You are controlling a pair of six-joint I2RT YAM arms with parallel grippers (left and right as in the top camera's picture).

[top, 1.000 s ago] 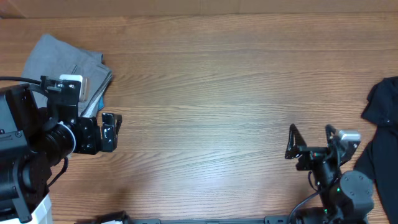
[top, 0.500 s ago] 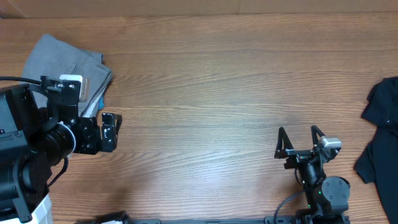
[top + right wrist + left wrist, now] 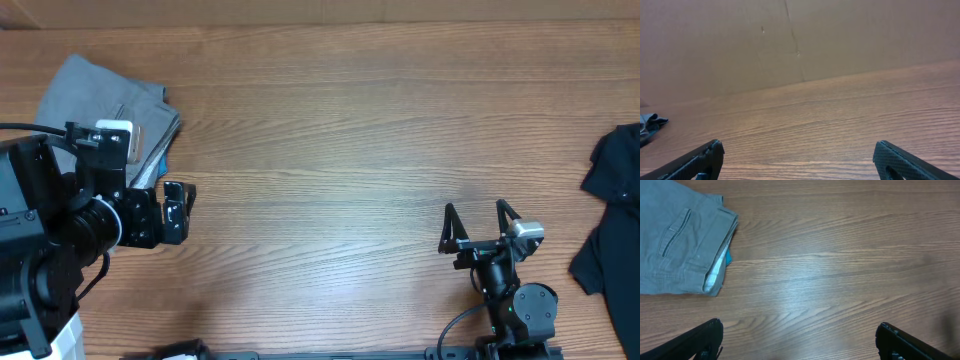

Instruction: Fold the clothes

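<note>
Progress, judged from overhead: roughly midway. Folded and parked at the far-left edge of the table (image 3: pixel 340 130): grey shorts (image 3: pixel 100 95), partly hidden under the left arm (image 3: pixel 40 230). Just beside that stack, the left gripper (image 3: pixel 178 212), spread wide and holding nothing. Low near the front edge, the right gripper (image 3: pixel 475 235), likewise spread wide and empty. Heaped unfolded at the right edge, well apart from both: black garment (image 3: pixel 612 200), not yet spread or folded.

Left wrist next. Shows neat folded edges, a back pocket (image 3: pixel 675 232), and a sliver of light-blue fabric (image 3: pixel 728 258) peeking from between the layers; whether denim, cannot tell.

Right wrist last. Looks across open wood to a cardboard wall (image 3: pixel 790 40); at far left a dark crumple (image 3: pixel 649 125), too small to identify. No obstruction seen on the way to the black garment.
</note>
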